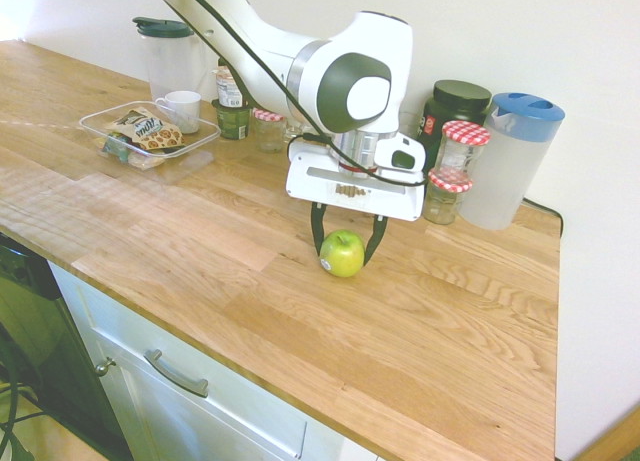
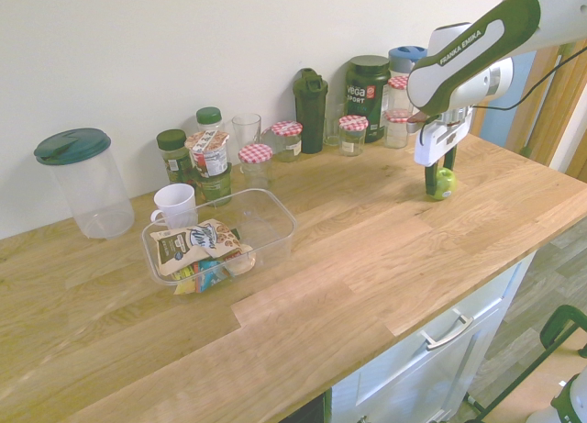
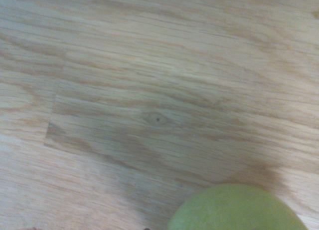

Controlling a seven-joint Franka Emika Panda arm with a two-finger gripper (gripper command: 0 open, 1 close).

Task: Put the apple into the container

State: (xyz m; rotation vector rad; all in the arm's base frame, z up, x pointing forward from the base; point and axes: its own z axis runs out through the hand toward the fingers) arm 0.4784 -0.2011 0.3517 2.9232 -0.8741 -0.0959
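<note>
The small bright green apple (image 1: 342,253) rests on the wooden countertop, right of centre in the first exterior view. My gripper (image 1: 346,249) reaches straight down over it, open, with one dark finger on each side of the apple and close to its skin. The second exterior view shows the apple (image 2: 445,182) partly behind one finger of the gripper (image 2: 438,186). In the wrist view only the top of the apple (image 3: 234,210) shows. The clear plastic container (image 1: 205,138) with snack packets sits far off along the counter, also seen from the other side (image 2: 275,212).
A white mug (image 1: 182,109) stands beside the container. Along the wall stand red-checked-lidded jars (image 1: 462,146), a blue-lidded jug (image 1: 510,161), a dark tub (image 1: 455,103), bottles and a green-lidded jug (image 2: 78,184). The counter's front edge (image 1: 200,336) drops to drawers.
</note>
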